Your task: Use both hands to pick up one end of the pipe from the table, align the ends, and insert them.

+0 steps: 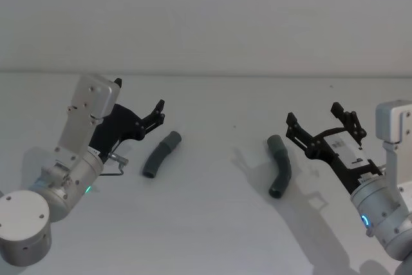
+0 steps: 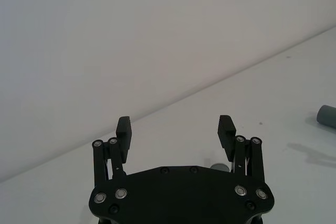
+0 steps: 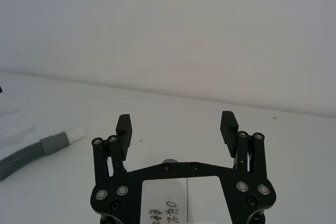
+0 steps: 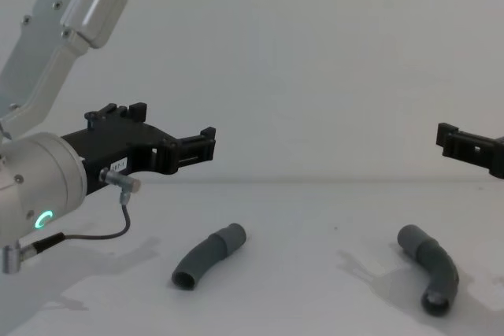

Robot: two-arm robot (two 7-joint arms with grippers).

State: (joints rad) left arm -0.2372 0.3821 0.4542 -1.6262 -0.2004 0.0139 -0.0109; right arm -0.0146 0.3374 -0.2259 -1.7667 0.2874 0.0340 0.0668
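Two dark grey bent pieces of the pipe lie apart on the white table [image 1: 212, 223]. The left piece [image 1: 161, 154] [image 4: 206, 256] lies just right of and below my left gripper [image 1: 157, 113] [image 4: 206, 145], which hovers open and holds nothing [image 2: 175, 125]. The right piece [image 1: 280, 165] [image 4: 431, 267] lies left of my right gripper [image 1: 315, 115] [image 3: 176, 121], also open, empty and off the table. In the right wrist view a ribbed pipe piece [image 3: 31, 150] ends in a grey cuff with a white collar [image 3: 76, 134]. A grey cuff end [image 2: 326, 115] shows in the left wrist view.
A pale grey wall [image 1: 206, 17] rises behind the table's far edge. A thin cable [image 4: 102, 234] loops under my left wrist. Bare table surface lies between the two pipe pieces.
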